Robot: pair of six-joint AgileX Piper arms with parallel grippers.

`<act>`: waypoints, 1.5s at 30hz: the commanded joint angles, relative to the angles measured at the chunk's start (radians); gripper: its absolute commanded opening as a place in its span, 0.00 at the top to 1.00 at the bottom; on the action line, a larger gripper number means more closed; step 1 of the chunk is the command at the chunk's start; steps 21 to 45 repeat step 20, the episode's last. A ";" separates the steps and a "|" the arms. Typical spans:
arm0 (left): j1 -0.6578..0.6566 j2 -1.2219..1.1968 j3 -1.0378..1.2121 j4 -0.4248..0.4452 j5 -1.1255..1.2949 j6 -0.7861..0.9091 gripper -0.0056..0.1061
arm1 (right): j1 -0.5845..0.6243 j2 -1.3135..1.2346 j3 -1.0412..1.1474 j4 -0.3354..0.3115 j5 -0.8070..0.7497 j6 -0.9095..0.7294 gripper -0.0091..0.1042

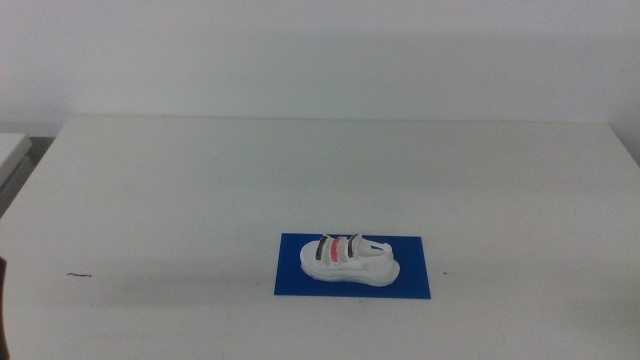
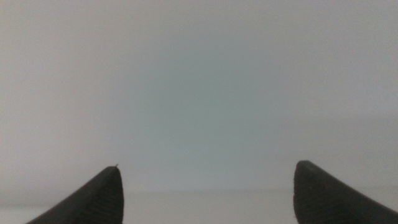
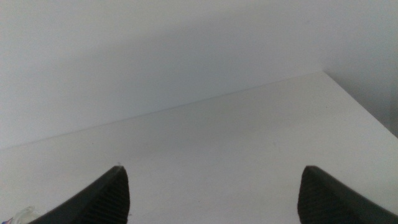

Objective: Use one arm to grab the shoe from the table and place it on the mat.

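The white shoe (image 1: 349, 260) with two black straps and one red strap lies on the blue mat (image 1: 353, 266), on the near middle part of the white table (image 1: 200, 190) in the middle view. A dark sliver of my left arm shows at the left edge of the middle view. My left gripper (image 2: 206, 168) is open and empty, with its jaws wide apart over a blank pale surface. My right gripper (image 3: 214, 169) is open and empty above the bare tabletop near a far table edge. Part of the shoe shows at the lower left of the right wrist view.
A small dark speck (image 1: 78, 274) lies on the table at the near left. A pale ledge (image 1: 12, 150) stands beyond the table's left edge. The wall rises behind the table's far edge.
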 commanded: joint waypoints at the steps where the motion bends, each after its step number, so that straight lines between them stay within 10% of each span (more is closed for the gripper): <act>1: 0.018 -0.008 0.007 -0.034 0.046 -0.002 0.11 | 0.002 -0.005 0.002 -0.007 -0.008 -0.004 0.22; 45: 0.017 -0.008 0.007 0.013 0.061 0.000 0.11 | 0.002 -0.005 0.002 -0.007 -0.008 -0.004 0.22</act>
